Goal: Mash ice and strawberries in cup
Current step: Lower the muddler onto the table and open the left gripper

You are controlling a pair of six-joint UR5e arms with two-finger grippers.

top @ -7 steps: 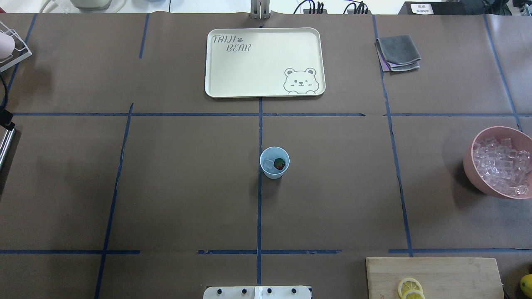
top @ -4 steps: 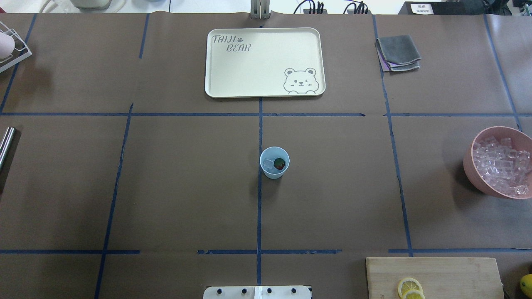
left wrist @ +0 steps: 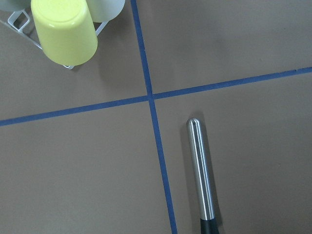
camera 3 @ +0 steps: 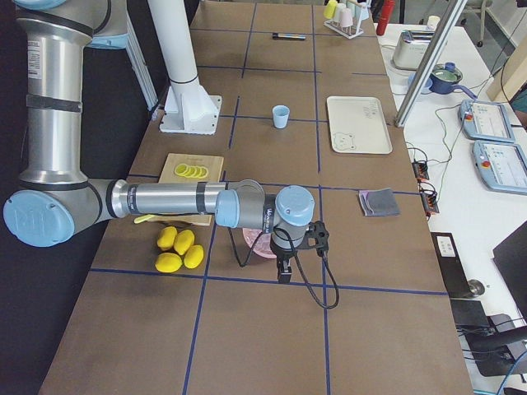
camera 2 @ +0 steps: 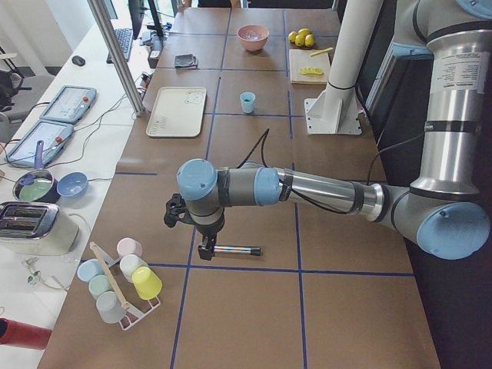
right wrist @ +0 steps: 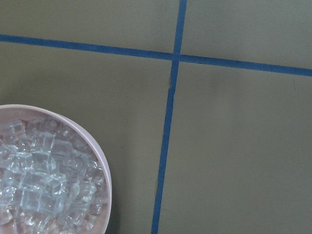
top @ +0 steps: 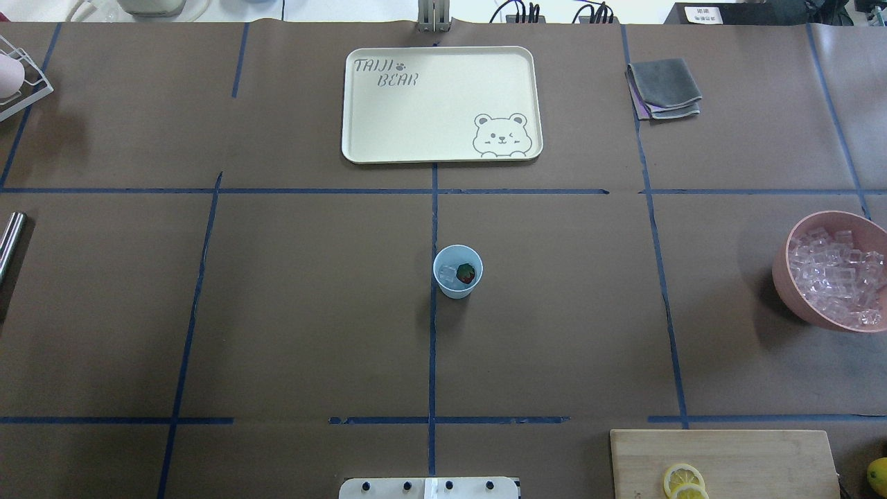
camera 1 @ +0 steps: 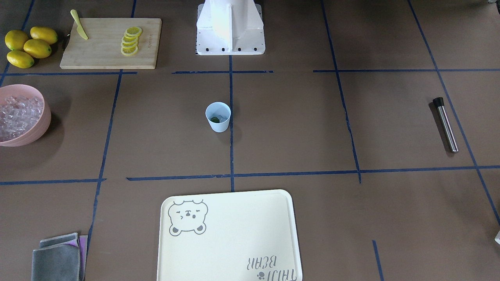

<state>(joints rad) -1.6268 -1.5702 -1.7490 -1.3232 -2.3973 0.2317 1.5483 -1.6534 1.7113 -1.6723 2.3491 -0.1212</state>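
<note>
Left hand (camera 2: 204, 252) is hanging over the black-tipped steel rod (camera 2: 238, 250), right hand (camera 3: 284, 275) over the pink bowl (top: 788, 290); how far either is opened cannot be told. Pale blue plastic cup (top: 454, 290) is standing at the middle of the table (top: 277, 312), holding clear ice (top: 447, 274) and a red strawberry (top: 467, 274).

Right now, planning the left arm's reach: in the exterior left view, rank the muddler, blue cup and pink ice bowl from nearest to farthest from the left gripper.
1. Muddler, beside the left gripper.
2. Blue cup, mid-table.
3. Pink ice bowl, far end.

Strawberry (top: 467, 273) and, seemingly, ice (top: 447, 275) lie in cup (top: 457, 291).
</note>
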